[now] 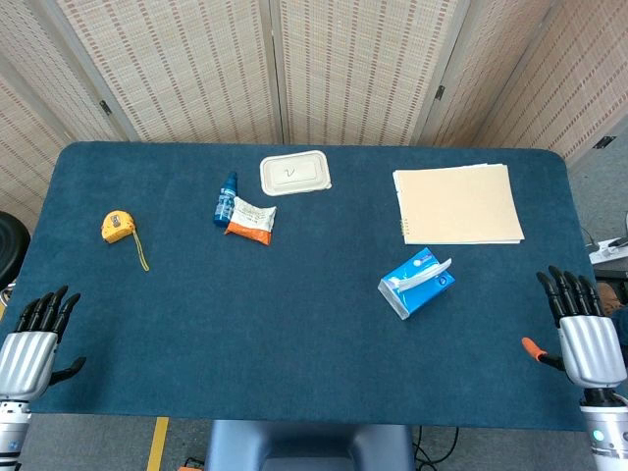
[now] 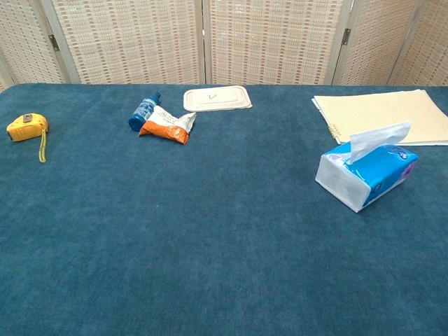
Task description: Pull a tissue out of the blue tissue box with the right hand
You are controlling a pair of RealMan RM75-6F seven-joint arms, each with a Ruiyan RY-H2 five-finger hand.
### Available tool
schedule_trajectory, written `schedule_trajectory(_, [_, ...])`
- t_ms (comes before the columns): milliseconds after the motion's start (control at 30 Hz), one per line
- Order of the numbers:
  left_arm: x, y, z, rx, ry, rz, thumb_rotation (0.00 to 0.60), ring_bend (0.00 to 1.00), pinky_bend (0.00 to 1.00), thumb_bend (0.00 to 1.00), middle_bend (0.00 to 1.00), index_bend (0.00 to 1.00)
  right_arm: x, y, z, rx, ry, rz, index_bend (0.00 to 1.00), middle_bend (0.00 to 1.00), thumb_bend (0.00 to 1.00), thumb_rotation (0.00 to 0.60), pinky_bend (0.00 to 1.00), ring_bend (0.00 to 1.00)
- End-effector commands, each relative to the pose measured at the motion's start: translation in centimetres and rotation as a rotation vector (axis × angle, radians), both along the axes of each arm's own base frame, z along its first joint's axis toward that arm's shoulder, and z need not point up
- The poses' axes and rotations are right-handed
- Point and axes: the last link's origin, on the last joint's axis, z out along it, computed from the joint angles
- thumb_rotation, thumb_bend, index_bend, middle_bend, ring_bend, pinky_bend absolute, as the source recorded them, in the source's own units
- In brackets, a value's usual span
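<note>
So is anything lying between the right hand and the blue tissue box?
No. In the head view only bare blue tablecloth separates the right hand from the blue tissue box; its white tissue sticks up untouched.

I see a dark blue table [image 1: 294, 334] cloth. The box [image 1: 416, 284] is bright blue with a white end and a white tissue [image 2: 378, 138]. The tape measure [image 1: 117, 227] is yellow, the bottle [image 1: 227, 198] blue, the packet [image 1: 250, 221] orange and white, the lid [image 1: 294, 174] cream, the notebook [image 1: 457, 203] pale tan. My hands [image 1: 587, 329] are silver with black fingers [image 1: 567, 290]. The screens [image 1: 373, 69] behind show a beige weave.
</note>
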Motion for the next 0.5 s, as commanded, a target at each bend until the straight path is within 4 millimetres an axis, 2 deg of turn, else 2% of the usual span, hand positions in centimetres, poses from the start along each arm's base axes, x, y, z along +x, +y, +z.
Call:
schedule_trajectory(33, [0.05,0.06,-0.21,-0.011,0.004,0.002,0.6,0.0,0.13,0.25,0.0,0.0,-0.06,0.11,0.19,-0.001,0.0,-0.007,0.0,0.0,0.04,0.6,0.0,0.0])
schedule_trajectory(300, [0.22,-0.15,0.31,0.003,-0.005,0.004,0.6,0.0,0.13,0.25,0.0,0.0,0.15,0.04,-0.31,0.034,0.012,0.001,0.0,0.0,0.04,0.6,0.0,0.0])
schedule_trajectory(500, [0.33,-0.34,0.19,-0.011,0.005,0.0,0.6,0.0,0.13,0.24,0.0,0.0,0.19,0.01,0.07,0.029,-0.011,0.001,0.0,0.01,0.04,0.6,0.0,0.0])
